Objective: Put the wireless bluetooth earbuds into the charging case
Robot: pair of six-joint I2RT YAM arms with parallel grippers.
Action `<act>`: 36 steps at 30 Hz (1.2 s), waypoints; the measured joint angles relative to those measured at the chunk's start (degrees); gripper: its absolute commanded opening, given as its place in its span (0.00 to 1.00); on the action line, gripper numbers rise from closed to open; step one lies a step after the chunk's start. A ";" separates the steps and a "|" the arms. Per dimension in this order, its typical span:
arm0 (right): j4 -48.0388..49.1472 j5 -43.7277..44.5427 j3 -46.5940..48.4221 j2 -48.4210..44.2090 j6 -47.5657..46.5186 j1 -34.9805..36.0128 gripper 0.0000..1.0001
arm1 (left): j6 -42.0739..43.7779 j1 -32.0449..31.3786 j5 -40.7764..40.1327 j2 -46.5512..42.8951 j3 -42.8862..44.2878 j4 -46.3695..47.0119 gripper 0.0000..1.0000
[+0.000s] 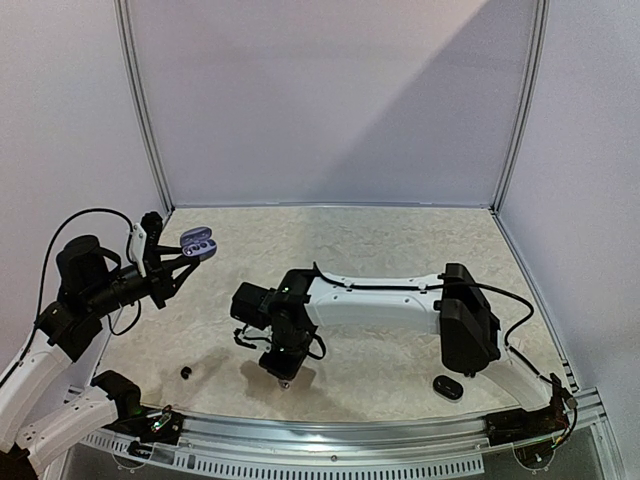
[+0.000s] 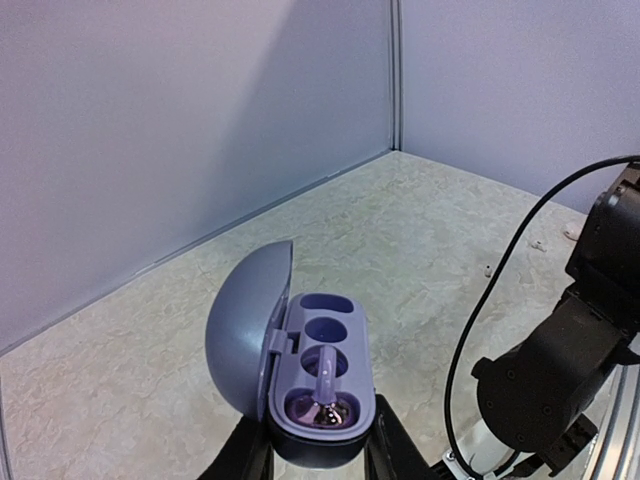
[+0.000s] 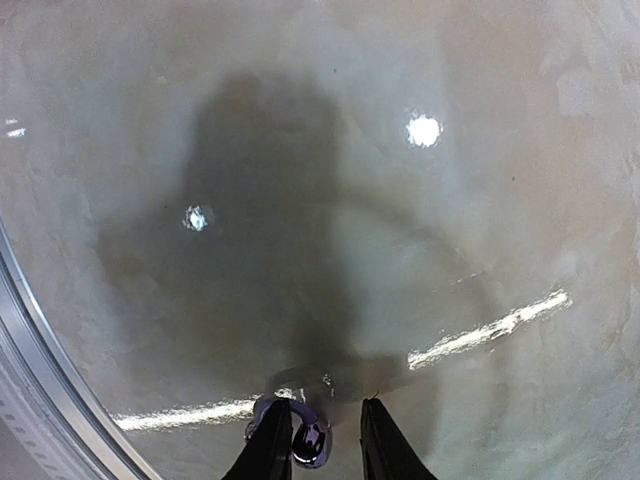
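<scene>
My left gripper [image 1: 185, 255] is shut on the body of a lavender charging case [image 1: 198, 243] and holds it up above the table's left side. In the left wrist view the case [image 2: 320, 385] is open with its lid [image 2: 245, 335] swung left. One lavender earbud [image 2: 327, 385] sits in the near pair of wells; the far pair is empty. My right gripper [image 1: 283, 378] points down at the table near the front middle. In the right wrist view its fingers [image 3: 270, 450] stand apart around a second shiny lavender earbud [image 3: 312, 447], which lies against the left finger.
A tiny black earbud [image 1: 186, 372] lies near the front left. A black oval case [image 1: 448, 387] lies at the front right beside the right arm's base. The metal front rail [image 1: 350, 432] runs close below the right gripper. Pale specks [image 2: 570, 230] lie on the table.
</scene>
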 measured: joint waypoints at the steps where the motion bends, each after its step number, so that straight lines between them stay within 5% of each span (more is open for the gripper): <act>1: -0.13 0.00 -0.37 0.00 -0.17 0.00 0.24 | 0.00 0.00 0.00 0.00 -0.02 -0.02 0.00; 36: 0.52 1.51 -3.26 -1.09 -0.57 0.72 0.00 | 0.85 0.00 -0.02 0.04 -0.22 -0.11 0.00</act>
